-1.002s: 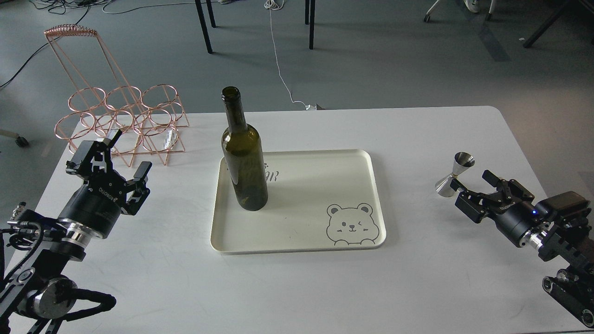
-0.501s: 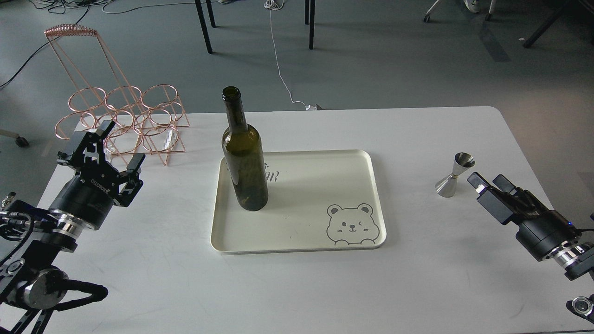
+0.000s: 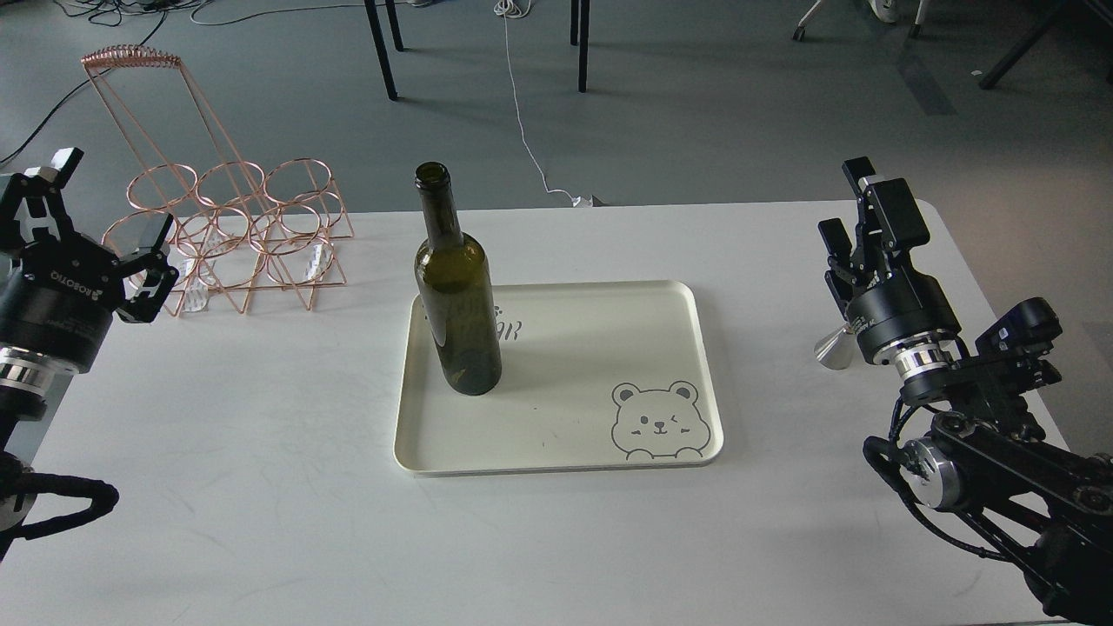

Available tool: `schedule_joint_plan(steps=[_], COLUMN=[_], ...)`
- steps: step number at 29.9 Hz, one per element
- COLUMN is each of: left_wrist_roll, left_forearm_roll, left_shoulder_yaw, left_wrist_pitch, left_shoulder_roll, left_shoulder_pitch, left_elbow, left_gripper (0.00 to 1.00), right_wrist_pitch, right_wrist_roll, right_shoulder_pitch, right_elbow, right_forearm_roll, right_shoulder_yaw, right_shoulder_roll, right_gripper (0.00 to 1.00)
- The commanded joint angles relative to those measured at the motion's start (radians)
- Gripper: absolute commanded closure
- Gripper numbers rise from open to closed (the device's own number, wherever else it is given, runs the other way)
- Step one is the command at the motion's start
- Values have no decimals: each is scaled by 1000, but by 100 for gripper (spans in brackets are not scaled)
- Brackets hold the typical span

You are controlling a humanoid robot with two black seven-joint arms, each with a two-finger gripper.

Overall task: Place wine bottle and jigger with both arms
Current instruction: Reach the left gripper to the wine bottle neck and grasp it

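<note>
The wine bottle (image 3: 456,300) is dark olive-green and stands upright on the left part of the cream tray (image 3: 661,304). The jigger (image 3: 832,350) stands on the table right of the tray, off it. Only its lower steel cone shows, because my right wrist hides the rest. My right gripper (image 3: 852,213) is open and empty, pointing level toward the back, above the jigger. My left gripper (image 3: 104,204) is open and empty at the far left table edge, in front of the wire rack and far from the bottle.
A copper wire bottle rack (image 3: 230,230) stands at the table's back left corner. The tray has a bear drawing (image 3: 656,420) at its front right. Chair legs and a white cable (image 3: 522,113) lie on the floor beyond the table.
Both arms have drawn back and risen. The left gripper moved left and up toward the table edge. The right gripper swung up from beside the jigger and now covers most of it. Bottle and jigger have not moved.
</note>
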Motion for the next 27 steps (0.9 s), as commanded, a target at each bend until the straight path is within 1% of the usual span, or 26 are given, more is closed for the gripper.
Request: schedule_joint_plan(steps=[1,3,5,7,9,12,14,16,18,21,23,27], left_wrist_roll=[-40,-40,-40,-40,-40,-40,-40,-40,-40,-40,-40,-40], left_forearm_roll=[194,272,387,534,691,979,1185,1337,1408,1439,1481,1563], left_shoulder_yaw=[3,9,13,13,13,16,16,16,21,58,105,185], left_wrist_pitch=[-14,-28,-28,-28,-28,-19,-10,21,50,56,59,84], left_shoulder_roll=[30,47,50,52,58,96,101,103,107,119,141,139], left_shoulder_pitch=[22,30,30,31,31,28,13,-13,-56,-119,-163,-249], left_elbow=[-42,-70,-96,-122,-145,-182,-205,-210,-210,-216,-226,-222], left_gripper=[2,2,2,2,2,2,2,2,2,2,2,2], right_wrist_pitch=[174,277,424,571,655,652,652,652,646,640,640,640], right_wrist_roll=[0,0,0,0,0,0,0,0,0,0,0,0], right_shoulder_pitch=[3,5,3,-6,-9,-11,-12,-15,-18,-20,-23,-23], right_elbow=[-57,-126,-198,-248,-282,-295,-295,-295,-295,-295,-295,-295], right_forearm_roll=[82,87,87,86,84,84,84,84,84,82,82,82], right_shoulder_yaw=[32,39,39,40,40,42,42,42,46,48,48,46], right_shoulder_roll=[21,45,71,70,69,69,70,72,75,75,75,76], right_gripper=[1,1,1,1,1,1,1,1,1,1,1,1])
